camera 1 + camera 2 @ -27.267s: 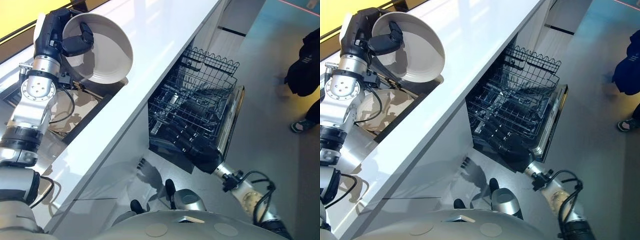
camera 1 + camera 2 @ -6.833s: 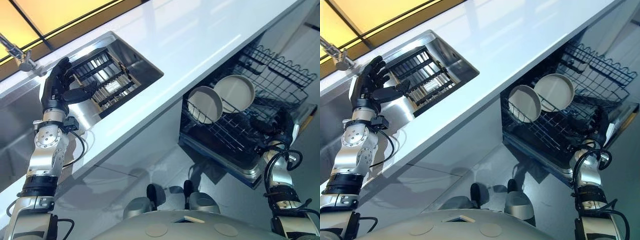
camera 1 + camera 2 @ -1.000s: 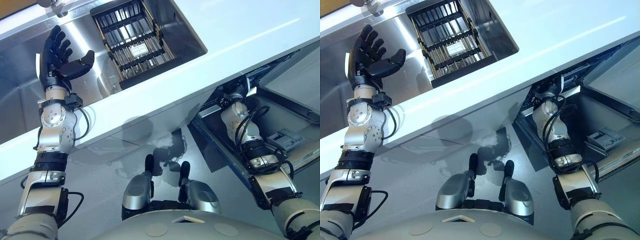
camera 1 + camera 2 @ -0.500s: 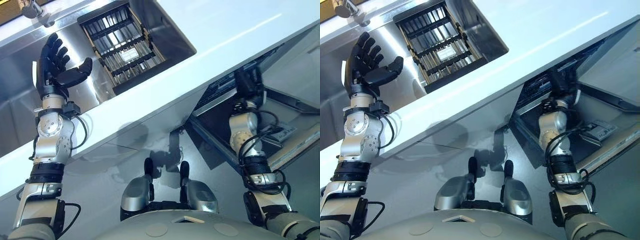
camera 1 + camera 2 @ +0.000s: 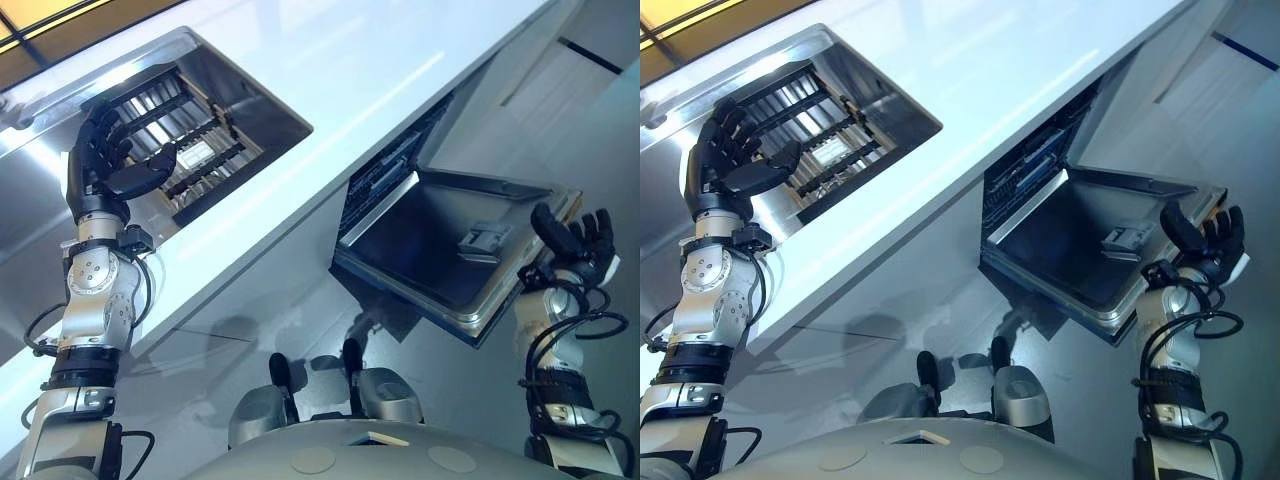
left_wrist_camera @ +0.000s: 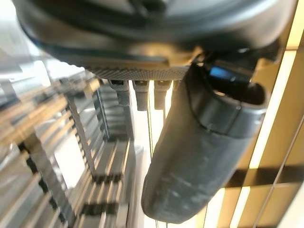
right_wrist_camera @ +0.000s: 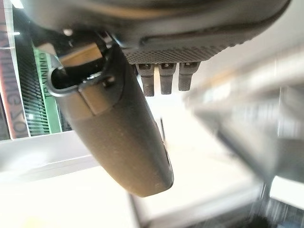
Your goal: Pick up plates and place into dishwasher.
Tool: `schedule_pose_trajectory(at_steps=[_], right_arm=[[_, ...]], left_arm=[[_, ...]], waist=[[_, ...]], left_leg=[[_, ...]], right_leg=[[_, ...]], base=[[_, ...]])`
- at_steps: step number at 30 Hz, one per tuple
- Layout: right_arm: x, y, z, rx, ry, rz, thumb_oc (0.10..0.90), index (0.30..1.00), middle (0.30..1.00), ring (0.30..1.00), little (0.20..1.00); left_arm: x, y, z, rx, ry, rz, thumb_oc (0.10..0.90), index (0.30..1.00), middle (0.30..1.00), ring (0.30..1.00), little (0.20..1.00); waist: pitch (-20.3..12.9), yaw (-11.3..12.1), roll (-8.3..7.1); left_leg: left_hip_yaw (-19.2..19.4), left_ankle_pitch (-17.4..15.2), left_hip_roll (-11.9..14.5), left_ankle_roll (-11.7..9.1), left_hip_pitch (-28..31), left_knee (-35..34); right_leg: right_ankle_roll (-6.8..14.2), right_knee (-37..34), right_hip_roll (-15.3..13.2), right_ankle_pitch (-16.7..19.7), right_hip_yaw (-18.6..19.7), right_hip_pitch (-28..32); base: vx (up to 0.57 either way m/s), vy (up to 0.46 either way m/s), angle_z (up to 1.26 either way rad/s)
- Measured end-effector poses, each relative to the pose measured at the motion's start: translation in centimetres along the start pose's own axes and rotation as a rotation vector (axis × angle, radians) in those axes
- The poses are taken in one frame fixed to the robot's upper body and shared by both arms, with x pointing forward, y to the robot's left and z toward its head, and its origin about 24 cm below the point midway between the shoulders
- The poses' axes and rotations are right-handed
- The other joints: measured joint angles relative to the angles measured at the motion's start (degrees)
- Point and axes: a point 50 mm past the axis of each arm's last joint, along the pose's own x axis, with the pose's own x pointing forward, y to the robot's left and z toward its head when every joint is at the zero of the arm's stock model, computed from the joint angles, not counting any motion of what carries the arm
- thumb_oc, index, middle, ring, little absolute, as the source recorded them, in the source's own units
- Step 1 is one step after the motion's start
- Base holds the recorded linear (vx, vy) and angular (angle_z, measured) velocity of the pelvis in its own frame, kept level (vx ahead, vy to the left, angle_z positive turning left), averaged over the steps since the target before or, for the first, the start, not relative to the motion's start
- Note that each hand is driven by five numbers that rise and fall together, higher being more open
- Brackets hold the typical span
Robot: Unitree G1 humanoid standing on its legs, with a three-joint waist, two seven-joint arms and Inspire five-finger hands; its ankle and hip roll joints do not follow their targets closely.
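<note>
Our left hand (image 5: 105, 165) is raised over the sink (image 5: 270, 112), fingers straight and spread with the thumb (image 6: 199, 156) standing apart, holding nothing; below it the rack (image 5: 195, 150) in the sink has bare slots. Our right hand (image 5: 572, 240) is low, by the free edge of the door (image 5: 430, 235) of the dishwasher (image 5: 420, 135), also spread wide and empty; whether it touches that edge we cannot tell. The door hangs half open and tilted, its inner face toward us, and under the counter (image 5: 350, 70) a strip of the basket (image 5: 1025, 172) shows in the gap. Neither hand carries a plate, and where the plates are we cannot tell; any already loaded would be hidden inside, behind the door. We judge plates of this kind to be stiff, fairly heavy for one hand, smooth and slippery when wet, and quick to chip against steel or wire. We would take one at the rim, thumb across one face and fingers behind the other, keep it upright on edge, and lower it between the tines, not drop it. The door we judge rigid and hinged low, best pushed with flat fingers along its free edge, clear of the latch side
</note>
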Motion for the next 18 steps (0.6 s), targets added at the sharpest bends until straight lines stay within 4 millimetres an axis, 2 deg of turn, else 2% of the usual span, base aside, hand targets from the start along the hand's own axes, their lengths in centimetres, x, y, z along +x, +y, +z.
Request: schedule_pose_trajectory(at_steps=[4,9,11,14,16,18], right_arm=[[0.3,-2.3,-0.9,-0.129,-0.012,-0.108,0.8,0.9,0.9,0.9,0.9],[0.1,-4.2,-3.1,-0.18,0.036,-0.221,0.8,0.9,0.9,0.9,0.9],[0.1,-4.7,-3.7,-0.135,0.056,-0.222,0.8,0.9,0.9,0.9,0.9],[0.2,-4.9,-4.6,0.025,0.153,-0.155,0.8,0.9,0.9,0.9,0.9],[0.3,-4.4,-5.8,0.149,0.24,-0.068,0.8,0.9,0.9,0.9,0.9],[0.6,-3.0,-6.5,0.311,0.308,0.019,0.8,0.9,0.9,0.9,0.9]], left_arm=[[-0.2,0.0,-0.2,0.0,0.007,0.001,0.8,0.9,0.9,0.9,0.9],[-0.2,0.0,-0.2,0.008,0.007,0.001,0.8,0.9,0.9,0.9,0.9],[0.0,0.0,0.0,0.007,0.0,0.0,0.8,0.9,0.9,0.9,0.9],[0.7,-0.3,0.3,-0.011,-0.009,-0.001,0.8,0.9,0.9,0.9,0.9],[1.6,-0.5,0.8,-0.054,-0.028,0.001,0.8,0.9,0.9,0.9,0.9],[3.0,-1.1,2.1,-0.118,-0.082,-0.015,0.8,0.9,0.9,0.9,0.9]], waist=[[-0.47,-0.48,0.82],[-0.44,-0.67,1.41],[-0.33,-0.69,2.38],[0.36,-0.85,3.97],[1.79,-0.35,5.21],[5.06,-0.26,6.11]], left_leg=[[1.07,-0.25,0.38,0.1,0.29,0.0],[1.15,-0.3,0.79,0.0,-0.16,0.22],[0.96,-0.2,0.8,-0.19,-1.36,0.25],[0.45,0.57,0.53,0.08,-3.08,0.27],[0.23,1.16,0.56,0.11,-5.17,0.77],[-0.81,1.01,0.73,0.05,-8.71,3.87]], right_leg=[[-0.43,-0.04,0.37,0.58,0.24,-0.19],[-0.43,0.19,0.56,0.56,-0.12,-0.79],[-0.45,0.96,0.4,0.53,-0.33,-2.28],[-0.45,2.02,-0.07,0.54,-1.55,-4.18],[-0.18,2.99,-0.21,0.33,-1.92,-6.29],[-0.5,4.69,-0.53,0.11,-3.09,-8.71]], base=[[-0.04,-0.091,-0.16],[-0.08,-0.107,-0.02],[-0.14,-0.108,0.05],[-0.19,-0.117,0.13],[-0.18,-0.11,0.11],[-0.15,-0.114,0.26]])
